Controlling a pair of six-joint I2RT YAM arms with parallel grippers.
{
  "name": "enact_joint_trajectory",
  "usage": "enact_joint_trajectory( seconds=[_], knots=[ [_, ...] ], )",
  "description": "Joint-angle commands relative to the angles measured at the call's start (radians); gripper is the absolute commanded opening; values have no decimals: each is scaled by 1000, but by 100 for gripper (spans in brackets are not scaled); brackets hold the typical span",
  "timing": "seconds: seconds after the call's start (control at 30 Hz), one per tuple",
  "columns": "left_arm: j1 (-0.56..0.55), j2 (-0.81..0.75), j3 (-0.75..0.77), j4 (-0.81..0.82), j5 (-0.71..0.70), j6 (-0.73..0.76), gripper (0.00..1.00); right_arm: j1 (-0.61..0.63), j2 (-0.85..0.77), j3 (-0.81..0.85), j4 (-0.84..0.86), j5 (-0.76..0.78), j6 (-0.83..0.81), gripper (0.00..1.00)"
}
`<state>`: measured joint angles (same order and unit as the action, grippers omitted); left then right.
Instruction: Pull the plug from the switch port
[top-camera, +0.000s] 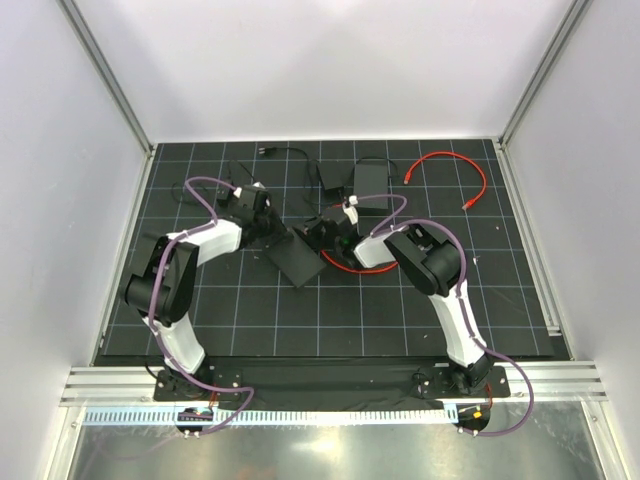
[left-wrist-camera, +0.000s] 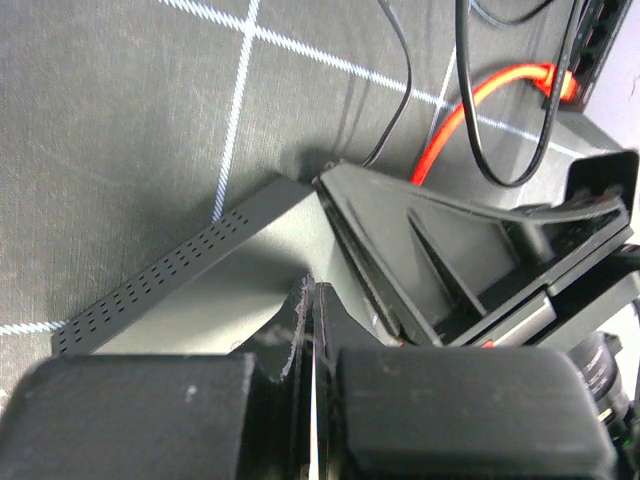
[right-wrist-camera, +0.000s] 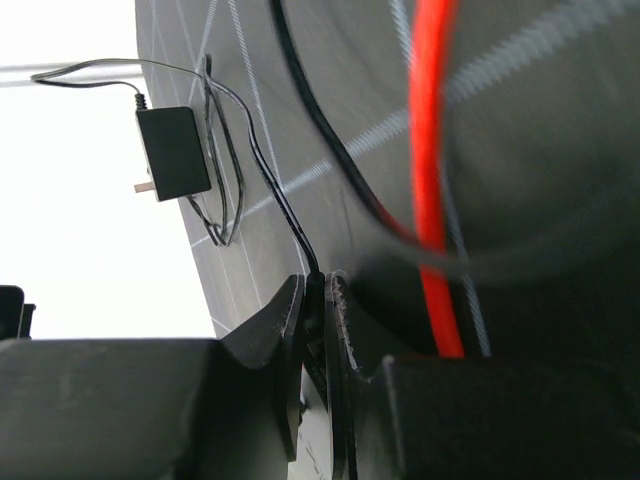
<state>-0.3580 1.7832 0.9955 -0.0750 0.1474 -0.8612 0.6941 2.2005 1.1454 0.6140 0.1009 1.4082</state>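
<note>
- Left gripper (left-wrist-camera: 312, 302): jaws closed, tips over the switch (left-wrist-camera: 190, 280).
- Right gripper (left-wrist-camera: 338, 188): at the switch's far edge, meeting a black cable (left-wrist-camera: 398, 90).
- Red cable (left-wrist-camera: 470, 100): behind it.

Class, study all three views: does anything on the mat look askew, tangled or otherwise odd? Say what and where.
The switch near the middle of the mat sits askew, diagonal to the grid lines, not square. Behind it, a red cable and a black cord lie in loose, crossing loops, a tangle rather than tidy runs.
</note>
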Motion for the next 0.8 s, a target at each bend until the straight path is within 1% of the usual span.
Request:
enact_joint_trajectory(
  seconds=[0.0, 0.07, 0.13, 0.17, 0.23, 0.27, 0.37, 0.4, 0.43, 0.47, 0.5, 0.53, 0.57, 0.63, 0.67, 0.73, 0.77],
  knots=[
    [-2, 119, -74, -330, -131, 59, 0, -62, 24, 83, 132, 19, -83, 1],
    [-6, 120, -66, -336, -138, 60, 0, -45, 31, 59, 197, -9, -95, 1],
    [-9, 120, -64, -339, -138, 62, 0, -33, 2, 57, 162, 29, -138, 1],
    [-9, 122, -66, -341, -138, 62, 0, -38, -8, 75, 117, 61, -158, 1],
    [-12, 127, -61, -342, -138, 60, 0, -59, -10, 100, 101, 63, -147, 1],
    [-13, 130, -57, -347, -138, 62, 0, -68, -12, 103, 87, 66, -135, 1],
    [-16, 142, -43, -359, -138, 70, 0, -67, -27, 80, 14, 149, -34, 1],
    [-18, 143, -41, -362, -140, 68, 0, -59, -24, 67, 29, 167, 28, 1],
    [-19, 148, -37, -364, -138, 68, 0, -56, -25, 47, 61, 190, 44, 1],
    [-19, 151, -37, -364, -138, 68, 0, -51, -30, 31, 75, 209, 38, 1],
    [-19, 151, -35, -362, -138, 70, 0, -50, -28, 51, 61, 204, -48, 1],
    [-19, 150, -37, -364, -138, 71, 0, -51, -7, 116, 44, 182, -93, 1],
    [-19, 151, -34, -367, -138, 71, 0, -57, 7, 135, 78, 154, -127, 1],
    [-18, 153, -34, -367, -138, 74, 0, -79, 43, 129, 240, 28, -202, 1],
    [-19, 154, -31, -368, -138, 74, 0, -90, 89, 152, 350, -49, -225, 1],
    [-19, 156, -31, -371, -138, 74, 0, -103, 142, 195, 455, -226, -221, 1],
    [-19, 156, -29, -370, -138, 77, 0, -104, 152, 189, 530, -227, -206, 1]
  ],
)
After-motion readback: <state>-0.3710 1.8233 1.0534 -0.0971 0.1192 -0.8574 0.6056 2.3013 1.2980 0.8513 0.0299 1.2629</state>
